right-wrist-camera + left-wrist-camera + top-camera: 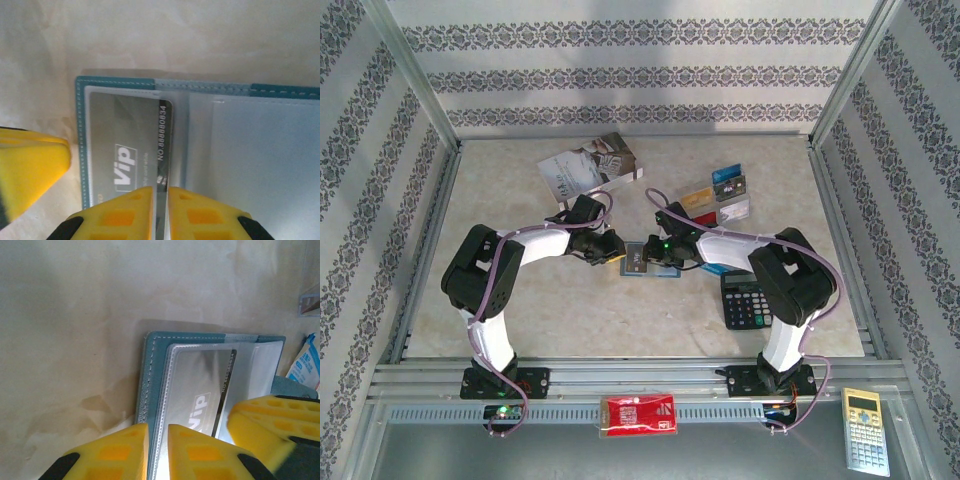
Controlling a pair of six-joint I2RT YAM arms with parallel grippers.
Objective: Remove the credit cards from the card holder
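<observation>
The blue-grey card holder [638, 262] lies open at the table's middle, between both arms. Its stitched blue edge [150, 370] runs up the left wrist view, and my left gripper [158, 427] is part open over that edge, just left of the clear pocket. A grey "Vip" credit card [120, 130] sits in the left pocket, its dark numbered strip sticking out. My right gripper [160, 190] is part open over that strip. The neighbouring clear pocket [260, 160] looks empty. In the top view the left gripper [616, 252] and right gripper [655, 258] almost touch.
Several loose cards [720, 195] lie behind the right arm. A grey-white book [590, 165] is at the back left, and a black calculator [745, 300] sits by the right arm. A red packet [638, 412] and a beige calculator [865, 430] rest on the front rail.
</observation>
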